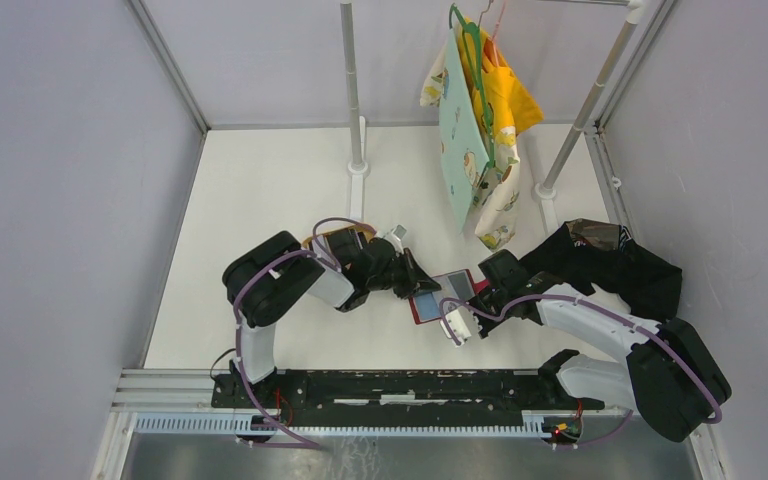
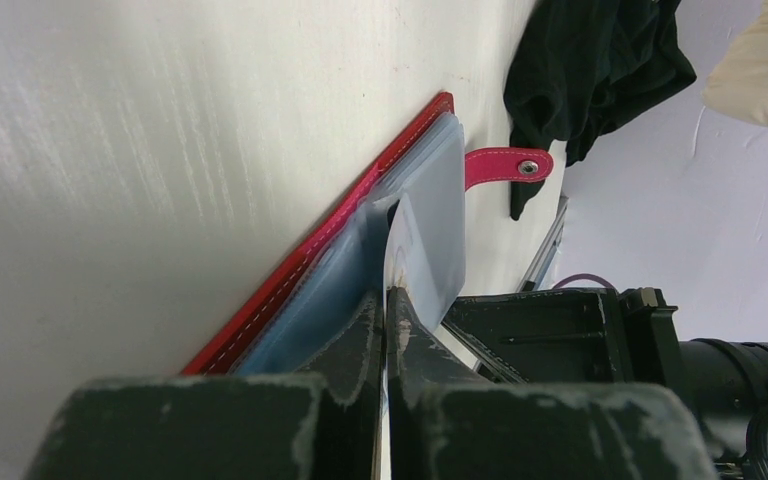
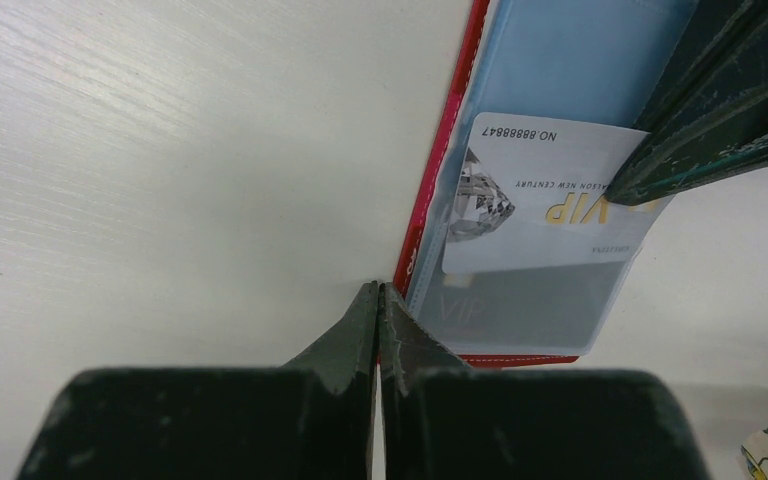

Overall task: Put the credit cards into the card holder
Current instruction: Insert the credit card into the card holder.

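The red card holder [image 1: 428, 308] lies open on the table between the two arms, grey-blue lining [image 3: 570, 50] facing up and its snap tab [image 2: 508, 165] sticking out. My left gripper [image 2: 390, 292] is shut on a silvery credit card [image 3: 540, 185] marked VIP. That card is still outside, over a clear pocket of the holder. A grey credit card [image 3: 520, 305] lies fully inside the same pocket. My right gripper [image 3: 378, 290] is shut with nothing in it, its tips on the table against the holder's red edge [image 3: 438, 180].
A black cloth [image 1: 615, 265] is heaped behind the right arm. Clothes on a hanger [image 1: 480, 130] dangle from a rack whose poles [image 1: 352, 90] stand at the back. A tan tray [image 1: 312, 240] peeks out behind the left arm.
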Action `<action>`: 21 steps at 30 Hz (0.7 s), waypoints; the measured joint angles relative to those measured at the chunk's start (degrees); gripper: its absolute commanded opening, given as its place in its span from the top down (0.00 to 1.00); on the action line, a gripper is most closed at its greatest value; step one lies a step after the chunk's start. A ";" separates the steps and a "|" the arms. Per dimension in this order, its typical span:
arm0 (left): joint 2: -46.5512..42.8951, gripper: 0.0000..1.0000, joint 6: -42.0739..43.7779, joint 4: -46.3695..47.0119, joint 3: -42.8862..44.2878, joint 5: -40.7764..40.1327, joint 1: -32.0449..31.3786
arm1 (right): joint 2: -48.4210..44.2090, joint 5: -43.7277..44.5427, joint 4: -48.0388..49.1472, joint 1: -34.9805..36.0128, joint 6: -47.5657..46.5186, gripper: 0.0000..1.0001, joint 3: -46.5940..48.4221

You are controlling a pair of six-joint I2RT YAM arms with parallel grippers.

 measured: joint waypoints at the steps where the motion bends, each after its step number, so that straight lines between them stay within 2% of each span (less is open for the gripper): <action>1: 0.00 0.98 0.26 -0.37 0.24 0.11 0.00 | 0.00 0.00 0.00 0.00 0.00 0.96 0.00; 10: 1.09 0.96 2.05 -2.93 3.08 1.70 0.15 | 0.02 0.00 0.02 0.00 0.04 0.95 0.00; 21: 1.86 0.88 3.13 -5.68 5.49 2.40 0.15 | -0.55 -1.07 -0.42 0.00 0.22 0.88 0.00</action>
